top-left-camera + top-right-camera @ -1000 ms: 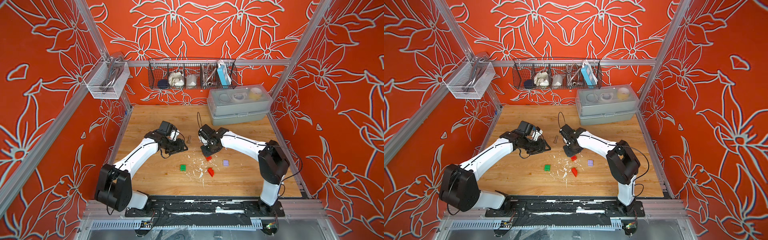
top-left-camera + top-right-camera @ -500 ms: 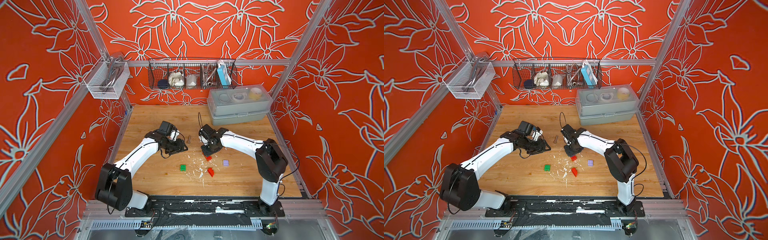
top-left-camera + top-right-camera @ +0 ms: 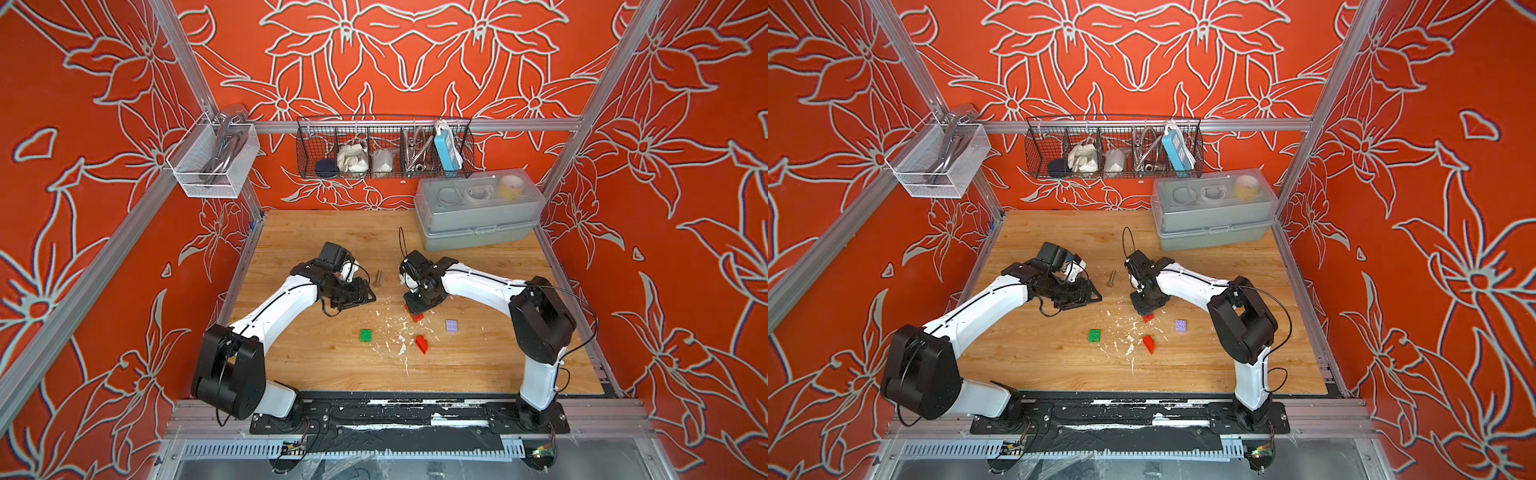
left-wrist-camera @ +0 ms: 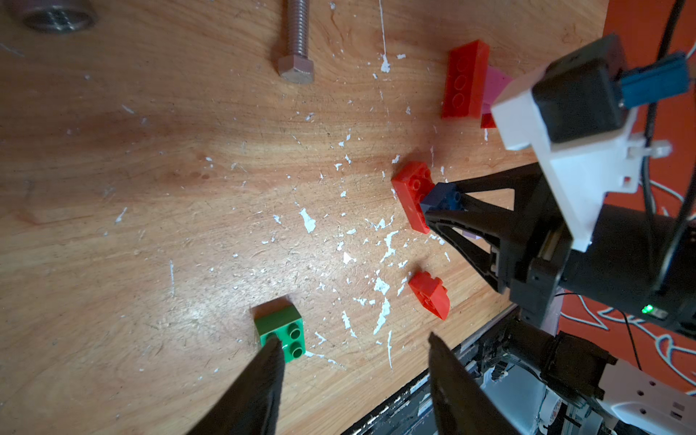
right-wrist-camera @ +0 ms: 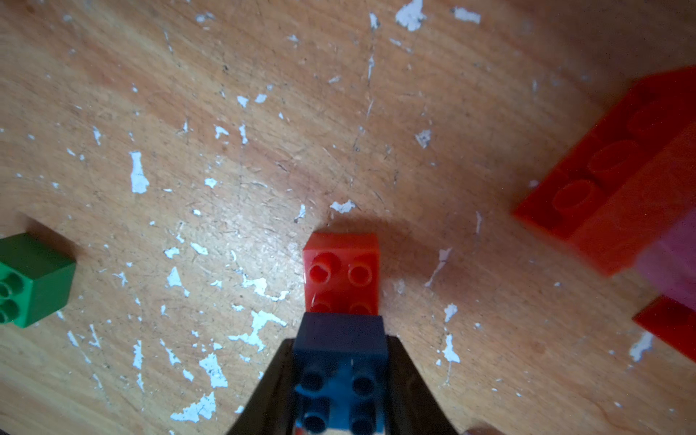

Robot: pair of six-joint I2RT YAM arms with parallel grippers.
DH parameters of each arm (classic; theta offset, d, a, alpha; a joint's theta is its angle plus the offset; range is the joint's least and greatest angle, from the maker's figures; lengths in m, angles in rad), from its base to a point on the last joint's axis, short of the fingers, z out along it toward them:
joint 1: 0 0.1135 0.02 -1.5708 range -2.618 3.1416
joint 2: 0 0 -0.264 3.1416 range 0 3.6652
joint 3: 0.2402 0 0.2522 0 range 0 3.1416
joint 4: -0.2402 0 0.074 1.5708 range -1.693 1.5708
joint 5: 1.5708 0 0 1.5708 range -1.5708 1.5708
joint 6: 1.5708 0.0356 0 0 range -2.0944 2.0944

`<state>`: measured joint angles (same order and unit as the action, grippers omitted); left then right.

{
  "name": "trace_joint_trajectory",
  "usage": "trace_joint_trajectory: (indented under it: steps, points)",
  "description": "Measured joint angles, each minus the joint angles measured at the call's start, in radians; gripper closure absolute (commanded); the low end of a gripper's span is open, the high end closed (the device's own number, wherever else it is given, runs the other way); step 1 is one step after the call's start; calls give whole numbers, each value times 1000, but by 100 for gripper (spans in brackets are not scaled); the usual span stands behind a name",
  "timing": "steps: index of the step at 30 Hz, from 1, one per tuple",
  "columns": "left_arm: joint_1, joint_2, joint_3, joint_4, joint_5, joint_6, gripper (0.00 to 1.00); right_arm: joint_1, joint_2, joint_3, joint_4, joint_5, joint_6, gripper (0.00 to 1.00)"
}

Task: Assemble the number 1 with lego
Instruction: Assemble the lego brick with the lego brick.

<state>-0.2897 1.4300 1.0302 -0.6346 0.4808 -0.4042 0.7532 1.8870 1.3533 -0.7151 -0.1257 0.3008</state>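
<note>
The right claw is narrowed onto a blue two-by-two brick, pinching its two side walls; the brick sits over the near end of a red two-by-four brick that lies flat on the wooden table, studs up; whether the blue one is pressed home or only resting on the studs, I cannot tell.

The left claw stands wide and empty, its fingers well above the table and behind a green brick, well apart from the red one; so nothing braces the red brick.

The likely trouble: a downward push on one end could tip the red brick's far end up or slide it across the table; if the studs are a little off, the blue brick may jam crooked; if it is not seated, it may lift away again when the jaws part.

A longer red brick with a pink one against it lies near; a skidding brick could knock into them.
</note>
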Motion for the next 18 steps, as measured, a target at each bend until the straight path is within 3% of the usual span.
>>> trace_joint_trajectory:
  steps: [18]
  points:
    - [0, 0, 0, 0, 0, 0, 40, -6, 24, 4, 29, -13, -14, 76]
